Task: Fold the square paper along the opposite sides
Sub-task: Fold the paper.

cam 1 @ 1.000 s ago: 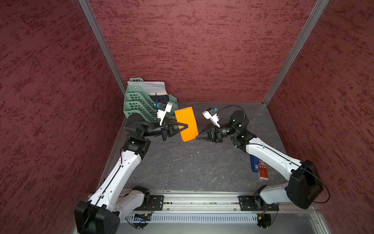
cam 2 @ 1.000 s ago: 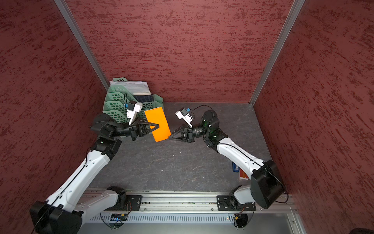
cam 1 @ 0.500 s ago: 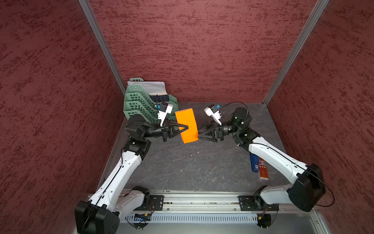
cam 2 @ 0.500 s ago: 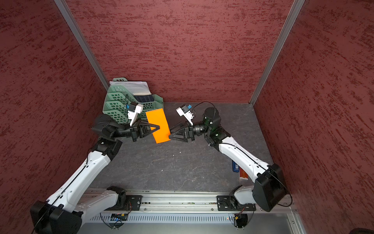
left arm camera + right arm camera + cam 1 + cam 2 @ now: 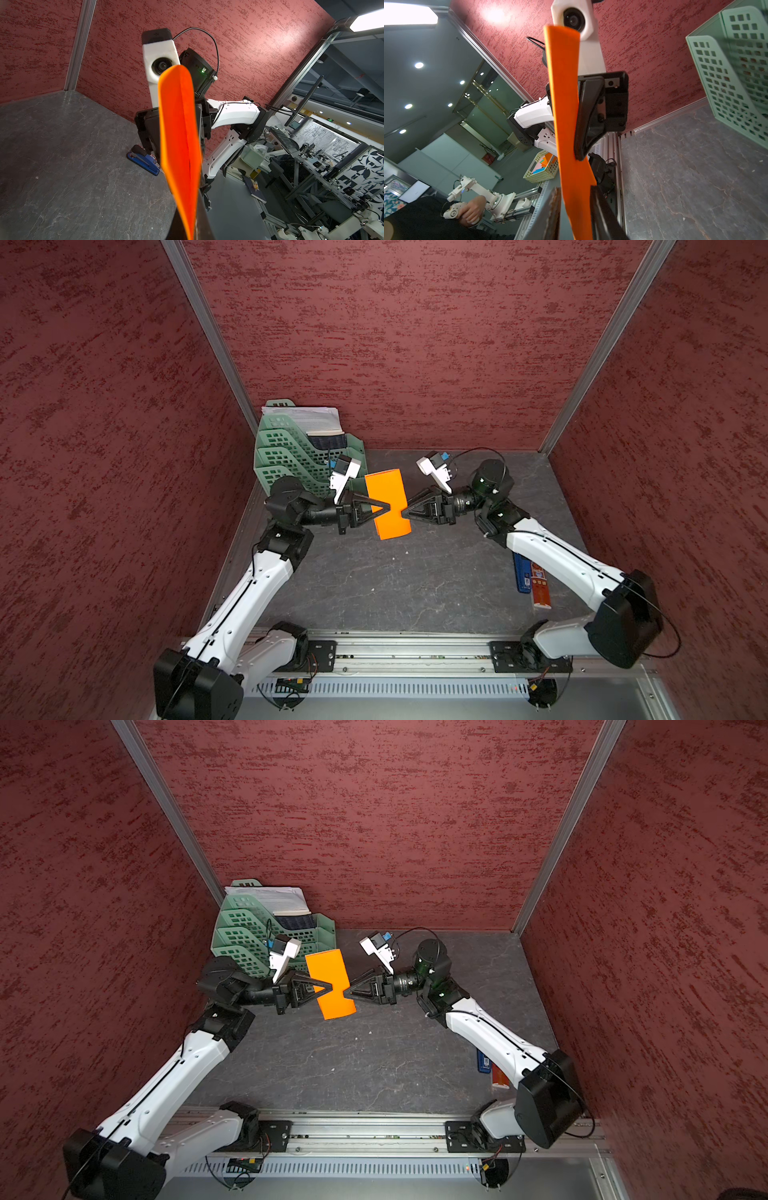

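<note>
hanging mid-air betw both arms, the square paper (image 5: 387, 493) sits clear of the table (image 5: 374, 576), long axis front-to-back, crosswise to the grippers' line. left gripper (image 5: 390, 506) pinched shut on its left edge; right gripper (image 5: 400, 514) narrow, closing on the opp edge. layers bulge apart in left wrist view, so crease prob not pressed yet.

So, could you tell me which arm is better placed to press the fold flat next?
Probably the right. The left claw is shut on one long edge of the square paper, anchoring it aloft; the right claw is closing on the opposite edge midway and could slide along it.
</note>
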Action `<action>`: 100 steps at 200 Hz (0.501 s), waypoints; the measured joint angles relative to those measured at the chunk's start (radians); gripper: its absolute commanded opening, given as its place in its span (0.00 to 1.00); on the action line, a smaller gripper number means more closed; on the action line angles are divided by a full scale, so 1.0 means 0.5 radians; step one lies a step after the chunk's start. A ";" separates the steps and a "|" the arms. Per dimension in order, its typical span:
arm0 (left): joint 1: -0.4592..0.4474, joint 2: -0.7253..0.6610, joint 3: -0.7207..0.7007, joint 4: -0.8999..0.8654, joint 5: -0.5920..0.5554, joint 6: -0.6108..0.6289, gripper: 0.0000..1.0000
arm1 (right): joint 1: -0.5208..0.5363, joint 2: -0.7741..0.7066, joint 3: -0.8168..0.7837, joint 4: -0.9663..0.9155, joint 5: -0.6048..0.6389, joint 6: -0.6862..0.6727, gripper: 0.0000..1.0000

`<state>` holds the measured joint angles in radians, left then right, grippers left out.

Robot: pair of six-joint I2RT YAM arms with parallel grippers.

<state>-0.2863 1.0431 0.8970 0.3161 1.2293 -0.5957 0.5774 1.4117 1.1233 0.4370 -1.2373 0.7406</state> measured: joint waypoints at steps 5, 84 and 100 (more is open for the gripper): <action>0.000 0.000 0.000 -0.008 0.000 0.005 0.00 | 0.000 0.001 0.000 0.002 0.002 0.000 0.23; 0.000 0.000 0.000 -0.158 -0.012 0.113 0.00 | 0.000 0.005 -0.002 -0.069 0.066 -0.069 0.01; 0.000 -0.004 0.000 -0.197 -0.023 0.138 0.00 | 0.000 0.005 -0.002 -0.124 0.094 -0.095 0.00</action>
<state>-0.2863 1.0412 0.8970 0.2176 1.2179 -0.5266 0.5774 1.4139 1.1225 0.3748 -1.1904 0.6930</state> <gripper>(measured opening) 0.053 0.038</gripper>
